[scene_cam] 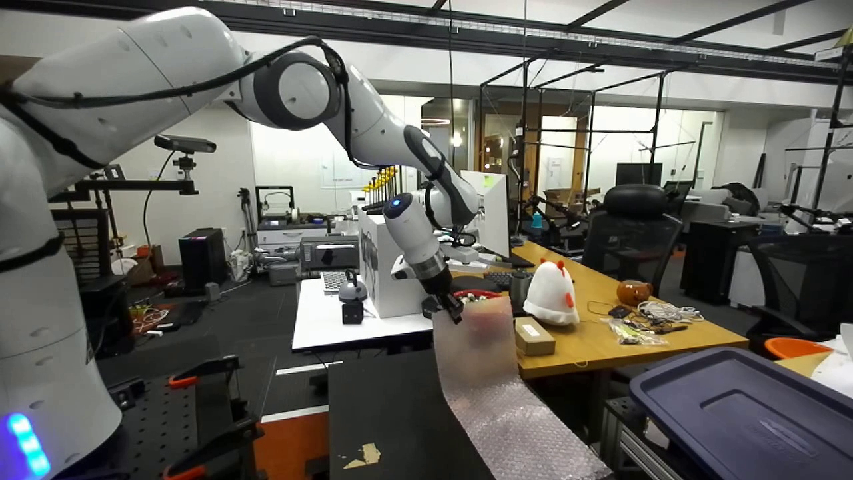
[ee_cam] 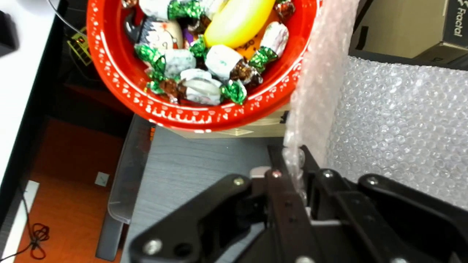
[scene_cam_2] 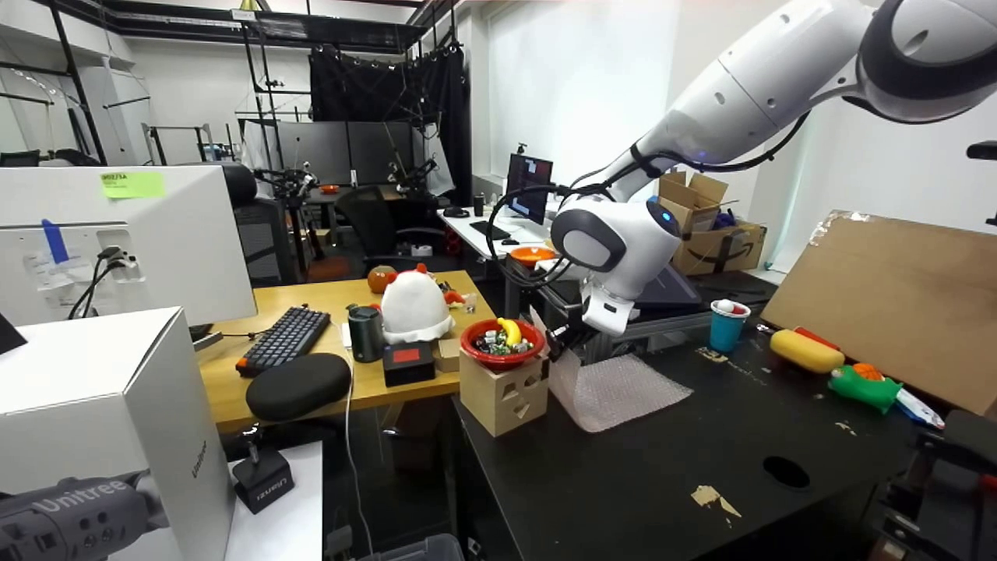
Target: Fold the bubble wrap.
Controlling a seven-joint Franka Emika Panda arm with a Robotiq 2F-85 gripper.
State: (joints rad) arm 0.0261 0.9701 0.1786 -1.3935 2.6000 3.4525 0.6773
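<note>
Hand (ee_cam: 291, 152) nearly closed, tight on bubble wrap (ee_cam: 398, 126).

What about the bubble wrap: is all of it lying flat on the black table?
No, the fingers hold one end of the bubble wrap above the black table.

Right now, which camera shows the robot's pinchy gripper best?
The wrist view. The gripper is big and close there, and you can see it pinching the bubble wrap by its edge. In both exterior views it shows too, but small and dark, so its grip is harder to make out.
</note>
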